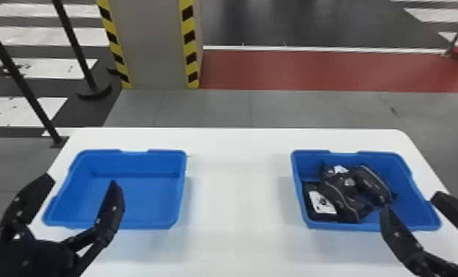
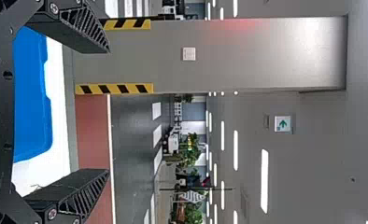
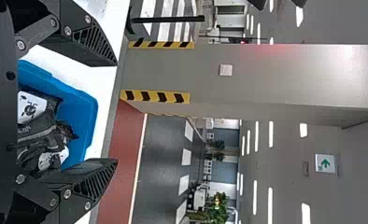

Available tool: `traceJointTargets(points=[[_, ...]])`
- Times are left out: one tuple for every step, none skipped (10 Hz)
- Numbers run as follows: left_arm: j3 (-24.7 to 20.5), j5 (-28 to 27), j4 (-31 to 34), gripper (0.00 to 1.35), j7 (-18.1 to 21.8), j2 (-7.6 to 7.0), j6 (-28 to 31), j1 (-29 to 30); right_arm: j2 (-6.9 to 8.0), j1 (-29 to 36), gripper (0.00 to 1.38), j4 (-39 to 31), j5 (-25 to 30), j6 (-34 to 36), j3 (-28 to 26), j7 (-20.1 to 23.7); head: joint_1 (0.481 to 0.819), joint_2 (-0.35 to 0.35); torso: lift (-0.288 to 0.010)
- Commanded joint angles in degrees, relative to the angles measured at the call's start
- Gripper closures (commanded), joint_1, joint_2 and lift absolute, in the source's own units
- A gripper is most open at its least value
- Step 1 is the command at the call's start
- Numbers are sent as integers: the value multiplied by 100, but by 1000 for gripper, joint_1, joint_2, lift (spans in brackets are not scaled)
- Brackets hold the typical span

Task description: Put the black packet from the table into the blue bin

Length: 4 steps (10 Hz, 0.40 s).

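Set well apart on the white desk (image 1: 235,206): a left blue bin (image 1: 147,199) and a right blue bin (image 1: 405,175), probably to give each arm a container within easy reach and to keep a lane between for laying things down.

Heaped inside the right blue bin, mostly toward its left side: several black packets (image 1: 373,184), probably with the task's own among them, though impossible to tell which. Resting partly on one another rather than squared up, as if simply let go there, with walls around to stop any sliding out. At the near left, a white-labelled packet (image 1: 322,203), close to the wall and beside the heap.

Above the near right part of that bin, the right claw (image 1: 411,202), with fingers wide apart and nothing between, fitting for a finished release. Over the near part of the left blue bin, the left claw (image 1: 84,181), likewise spread and bearing nothing, probably just waiting. Judging by this, placing looks done; best now to draw back without brushing rim or packets.
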<state>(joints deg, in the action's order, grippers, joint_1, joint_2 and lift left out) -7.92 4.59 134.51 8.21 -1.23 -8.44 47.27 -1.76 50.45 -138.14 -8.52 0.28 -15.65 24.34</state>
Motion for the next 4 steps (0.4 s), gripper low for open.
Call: traceJointTargets(points=[[4,-2,0,114,-3,0,0,-2,-8,-10,311,12,18,0,0,0,695,7,-110],[4,-2,0,114,-3,0,0,-2,-8,-39,311,40,18,0,0,0,695,6,-110],[15,-2,0,114,-3,0,0,-2,-8,-53,312,54,7,0,0,0,695,6,-110],[15,-2,0,114,-3,0,0,-2,-17,-53,314,40,18,-14,0,0,695,5,-110]])
